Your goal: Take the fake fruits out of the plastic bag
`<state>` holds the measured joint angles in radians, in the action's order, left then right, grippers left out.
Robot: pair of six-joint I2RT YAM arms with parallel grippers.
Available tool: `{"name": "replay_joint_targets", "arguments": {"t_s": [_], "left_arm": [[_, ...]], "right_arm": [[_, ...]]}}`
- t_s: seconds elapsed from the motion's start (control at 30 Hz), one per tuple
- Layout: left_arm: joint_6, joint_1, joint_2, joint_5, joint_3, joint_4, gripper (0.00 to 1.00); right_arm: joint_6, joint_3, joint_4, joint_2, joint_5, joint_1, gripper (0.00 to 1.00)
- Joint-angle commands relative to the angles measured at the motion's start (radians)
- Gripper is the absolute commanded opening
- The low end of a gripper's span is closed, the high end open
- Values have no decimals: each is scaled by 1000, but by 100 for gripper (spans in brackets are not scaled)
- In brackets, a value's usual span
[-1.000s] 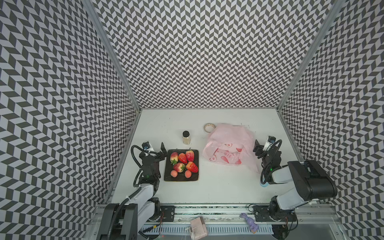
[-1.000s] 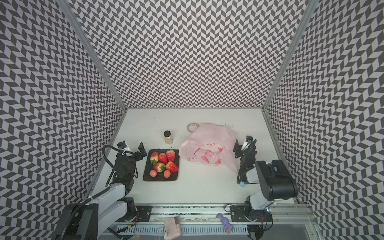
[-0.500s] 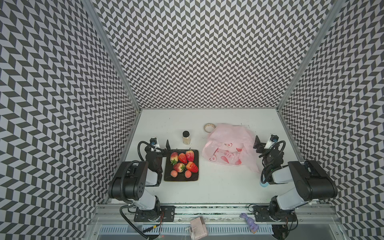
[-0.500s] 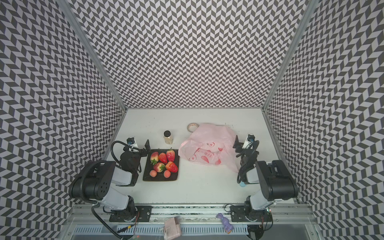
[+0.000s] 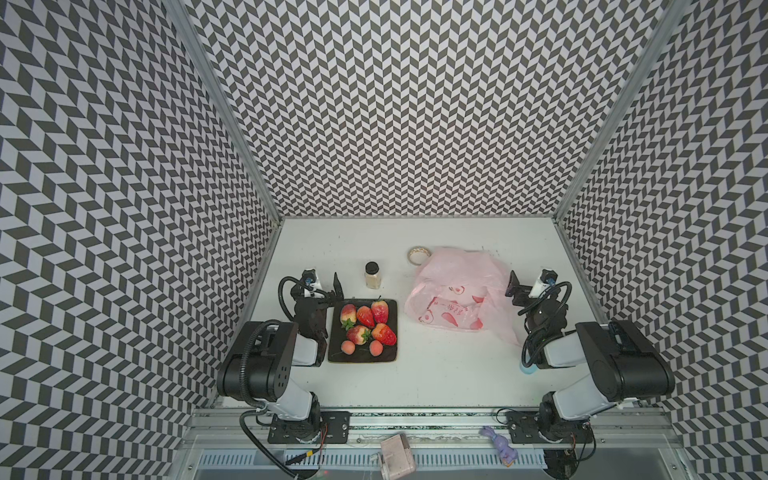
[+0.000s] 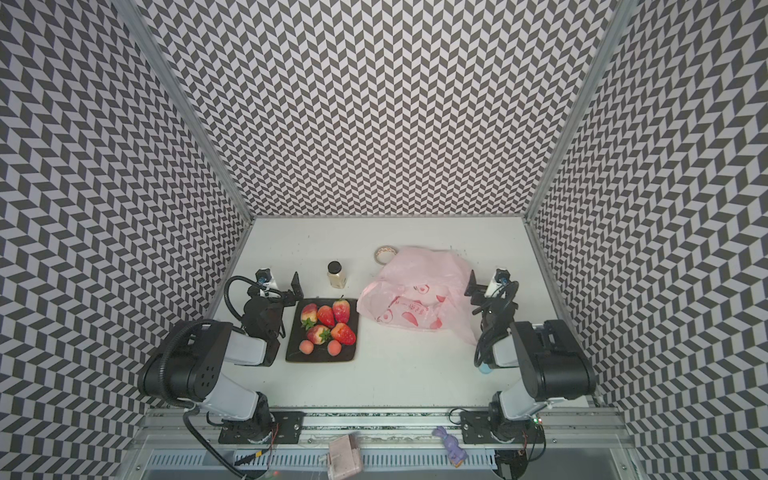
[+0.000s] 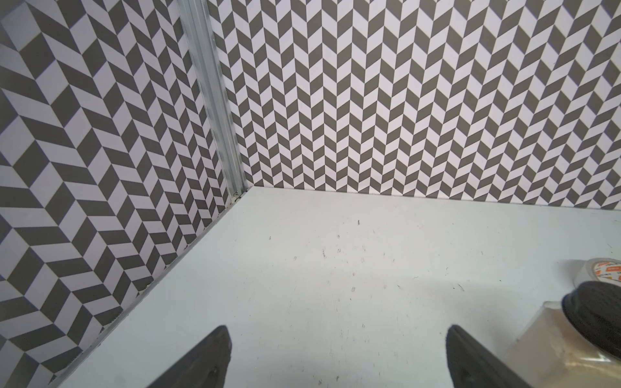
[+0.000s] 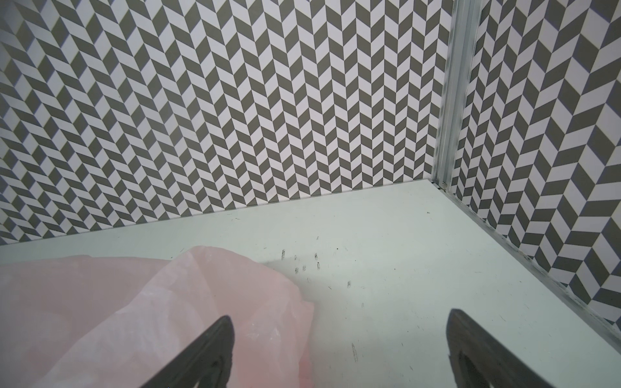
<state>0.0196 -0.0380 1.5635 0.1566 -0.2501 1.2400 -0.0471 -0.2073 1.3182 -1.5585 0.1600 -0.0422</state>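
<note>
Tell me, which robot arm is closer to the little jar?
Left. The left tool sits just beside the jar, not touching it. The right tool is far off, past the bag on the jar's other side.

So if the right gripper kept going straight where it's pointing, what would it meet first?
Likely the chevron back wall: between the right gripper's open jaws mostly bare table shows ahead. The plastic bag's edge lies by one jaw and might brush it; depth is unclear.
</note>
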Motion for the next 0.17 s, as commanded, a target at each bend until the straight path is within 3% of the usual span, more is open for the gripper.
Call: {"name": "replay_joint_targets", "arguments": {"t_s": [0.0, 0.13], "left_arm": [[2, 14, 9, -31, -26, -8, 100], [-3, 10, -8, -29, -1, 18, 100]], "right_arm": [[8, 3, 59, -12, -2, 5, 97], [8, 5, 62, -9, -1, 5, 99]]}}
